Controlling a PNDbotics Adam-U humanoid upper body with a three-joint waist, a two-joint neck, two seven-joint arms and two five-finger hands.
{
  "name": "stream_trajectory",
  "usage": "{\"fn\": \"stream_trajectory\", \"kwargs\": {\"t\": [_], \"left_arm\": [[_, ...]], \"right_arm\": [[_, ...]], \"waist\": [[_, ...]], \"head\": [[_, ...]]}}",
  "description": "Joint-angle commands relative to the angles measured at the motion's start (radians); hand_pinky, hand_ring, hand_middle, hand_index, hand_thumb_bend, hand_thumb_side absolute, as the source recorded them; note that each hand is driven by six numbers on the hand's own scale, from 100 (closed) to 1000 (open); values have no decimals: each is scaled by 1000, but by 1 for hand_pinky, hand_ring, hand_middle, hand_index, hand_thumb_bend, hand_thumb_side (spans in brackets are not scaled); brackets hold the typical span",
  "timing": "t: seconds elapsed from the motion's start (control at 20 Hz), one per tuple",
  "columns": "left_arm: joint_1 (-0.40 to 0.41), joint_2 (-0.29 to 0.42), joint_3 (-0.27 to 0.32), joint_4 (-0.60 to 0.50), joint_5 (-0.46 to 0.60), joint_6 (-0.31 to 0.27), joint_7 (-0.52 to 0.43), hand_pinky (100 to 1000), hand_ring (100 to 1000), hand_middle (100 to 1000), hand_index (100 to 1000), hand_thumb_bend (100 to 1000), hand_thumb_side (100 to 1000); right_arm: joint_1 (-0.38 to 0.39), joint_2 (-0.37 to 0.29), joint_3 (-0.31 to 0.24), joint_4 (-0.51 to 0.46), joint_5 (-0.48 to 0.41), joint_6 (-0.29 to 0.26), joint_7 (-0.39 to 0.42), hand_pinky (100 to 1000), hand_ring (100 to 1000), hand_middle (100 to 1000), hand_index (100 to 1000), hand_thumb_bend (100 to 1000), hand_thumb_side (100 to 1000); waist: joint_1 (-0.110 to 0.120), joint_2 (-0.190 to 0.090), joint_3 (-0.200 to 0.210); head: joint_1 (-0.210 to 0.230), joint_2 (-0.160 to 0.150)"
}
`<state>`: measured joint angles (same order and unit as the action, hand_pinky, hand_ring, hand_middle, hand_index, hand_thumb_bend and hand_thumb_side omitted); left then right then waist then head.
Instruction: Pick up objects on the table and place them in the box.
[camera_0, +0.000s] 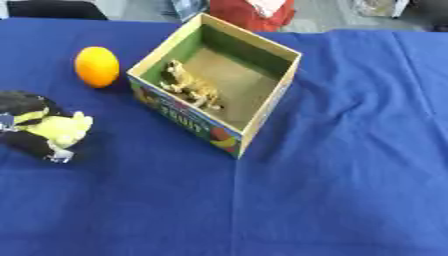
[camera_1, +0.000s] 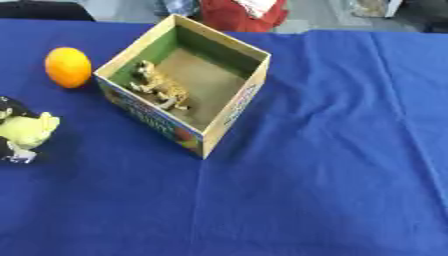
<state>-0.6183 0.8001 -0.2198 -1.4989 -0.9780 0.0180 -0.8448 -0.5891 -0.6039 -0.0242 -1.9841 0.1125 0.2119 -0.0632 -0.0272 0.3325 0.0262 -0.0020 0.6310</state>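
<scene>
The left hand (camera_0: 31, 127) shows at the near left edge of the surface (camera_0: 332, 190), its black fingers (camera_0: 26, 142) curled round a pale yellow soft thing (camera_0: 61, 129) that bulges out toward the box. I judge it is gripped that way so it can be lifted and carried over the wall. The right hand appears in neither view.

Just beyond the fingers and a little to their far side lies an orange (camera_0: 96, 66), apart from the hand and close beside the box's left wall; it waits its turn on the blue cloth.

To the right of the fingers stands the open box (camera_0: 262, 107), turned cornerwise, with a spotted toy animal (camera_0: 192, 87) already lying inside. Its near printed wall rises between the held thing and the floor of the box, so the hand must clear that edge. Past the box, something red (camera_0: 254, 12) sits off the surface.
</scene>
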Motion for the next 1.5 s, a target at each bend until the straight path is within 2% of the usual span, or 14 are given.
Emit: {"fn": "stream_trajectory", "kwargs": {"t": [0.05,0.15,0.25,0.35,0.4,0.5,0.6,0.75,0.85,0.9,0.95,1.15,1.3,1.5], "left_arm": [[-12,16,8,12,-10,5,-6,535,875,793,904,340,674],[-13,12,10,18,1,12,-3,522,864,783,897,187,606],[-13,10,11,20,22,21,0,512,857,775,890,100,535],[-14,9,12,18,45,30,3,505,852,768,881,100,493],[-14,10,13,13,54,34,5,487,839,757,875,100,428],[-15,12,19,-1,67,42,9,477,832,750,871,100,402],[-15,15,28,-22,74,51,15,470,828,746,865,100,380],[-17,20,46,-60,85,62,20,466,825,743,857,100,407],[-19,28,59,-86,87,69,21,456,818,732,846,100,353],[-21,33,65,-100,81,73,23,443,811,722,837,100,280],[-25,38,73,-117,70,77,27,436,807,717,833,100,244],[-44,48,97,-187,32,81,38,409,788,692,804,100,248],[-64,52,105,-237,4,86,54,324,718,604,724,100,250],[-113,44,104,-288,-8,93,82,268,646,529,647,100,257]], "right_arm": [[-8,-14,-11,-16,-3,3,-5,700,740,601,837,100,919],[-6,-13,-11,-16,-2,6,-7,699,739,601,837,100,920],[-4,-12,-11,-16,-1,9,-7,696,739,601,836,100,922],[-3,-10,-11,-16,0,12,-7,695,739,601,836,100,923],[-2,-10,-12,-16,1,14,-8,695,739,600,836,100,924],[-1,-10,-12,-16,3,15,-8,694,739,600,835,100,924],[-4,-7,-12,-16,5,20,-9,693,738,600,835,100,926],[-16,2,-9,-16,19,39,-5,693,738,600,835,100,925],[-18,5,-8,-16,25,44,-3,693,738,599,835,100,926],[-18,6,-8,-16,27,46,-3,693,738,599,835,100,927],[-18,7,-7,-16,28,47,-3,693,738,600,835,100,929],[-18,7,-8,-16,28,46,0,695,739,601,836,100,931],[-18,6,-8,-16,27,44,1,695,739,602,836,100,928],[-19,2,-8,-16,27,42,1,695,740,602,835,100,927]], "waist": [[1,-20,-1],[1,-20,0],[1,-20,0],[2,-20,0],[3,-20,1],[4,-20,2],[5,-21,4],[8,-22,7],[11,-23,9],[12,-23,10],[13,-23,11],[17,-24,13],[19,-23,15],[23,-21,16]], "head": [[1,-15],[1,-14],[2,-14],[2,-14],[1,-15],[1,-15],[-1,-14],[-3,-14],[-4,-15],[-5,-15],[-6,-16],[-7,-16],[-8,-15],[-8,-15]]}}
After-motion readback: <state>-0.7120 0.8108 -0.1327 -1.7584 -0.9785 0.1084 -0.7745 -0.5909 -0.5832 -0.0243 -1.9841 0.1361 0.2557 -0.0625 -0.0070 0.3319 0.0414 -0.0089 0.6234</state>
